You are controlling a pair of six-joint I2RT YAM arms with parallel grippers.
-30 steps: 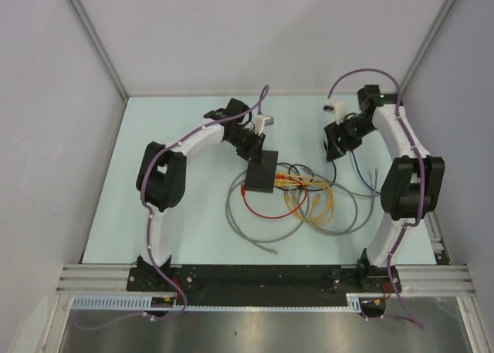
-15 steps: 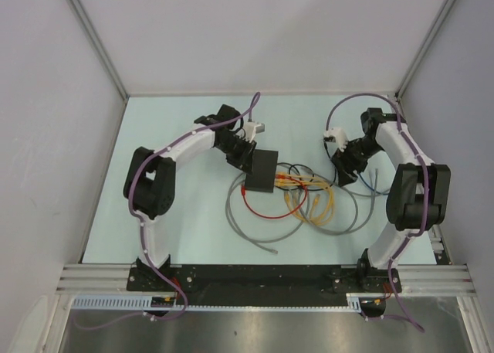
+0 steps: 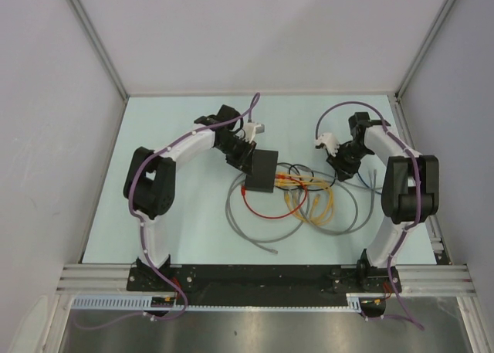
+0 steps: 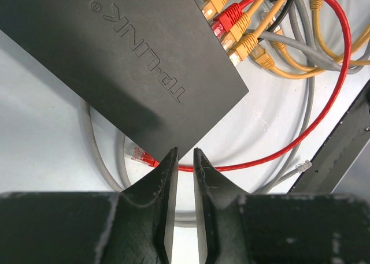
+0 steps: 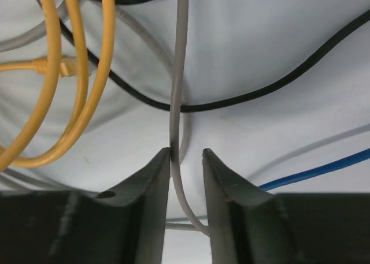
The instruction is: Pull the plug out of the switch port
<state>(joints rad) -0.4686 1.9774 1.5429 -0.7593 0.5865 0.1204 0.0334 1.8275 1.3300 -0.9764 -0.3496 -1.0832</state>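
Left claw (image 4: 185, 151) at a corner of the flat matte-black switch box (image 4: 127, 62), grip unclear; right claw (image 5: 186, 153), open, straddles a thin grey cable (image 5: 179, 56).

Matte-black switch (image 3: 261, 171) lies flat, angled, with red and yellow plugs (image 4: 229, 17) seated.

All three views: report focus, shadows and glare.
Left wrist: the switch is sharp and its embossed logo legible, with a soft shadow under its near corner. Right wrist: the grey cable between the jaws is slightly blurred, its shadow diffuse. Top external: even light, no glare.
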